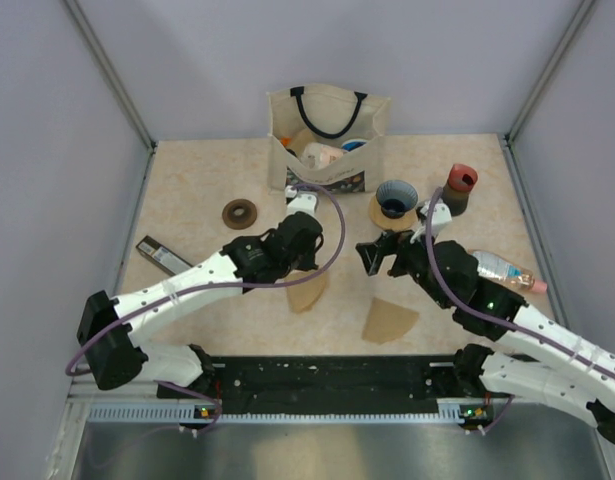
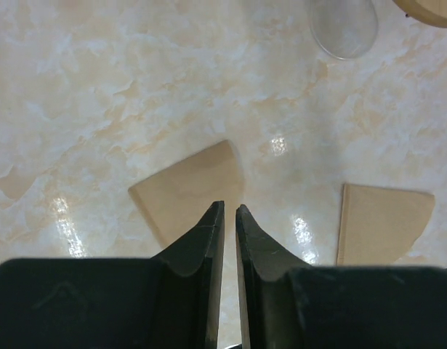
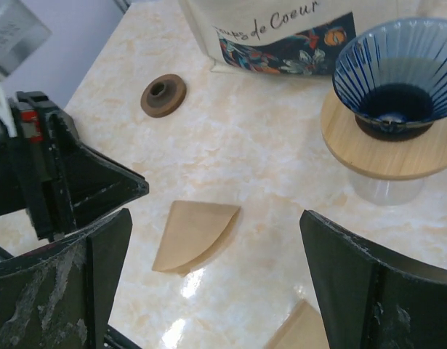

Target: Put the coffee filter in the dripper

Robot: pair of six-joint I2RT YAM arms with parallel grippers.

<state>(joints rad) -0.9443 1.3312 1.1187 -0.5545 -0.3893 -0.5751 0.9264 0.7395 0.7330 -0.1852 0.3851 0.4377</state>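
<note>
**Top view.** Left gripper [image 1: 305, 263]: jaws drawn to a narrow slit, gripping nothing, poised over the coffee filter [image 1: 309, 292], which lay flat mid-table toward the near edge. Second filter [image 1: 389, 322]: just to its right. Right gripper [image 1: 379, 255]: spread wide, empty. Tote bag [image 1: 332, 180]: far edge, packets inside.

**Left wrist view.** Fingertips overlapped the filter's near edge. A clean pick probably needed the jaws parted, then pinched on that edge.

**Right wrist view.** Dripper [image 3: 361, 73]: empty, seated on a glass cup [image 3: 387, 190].
</note>
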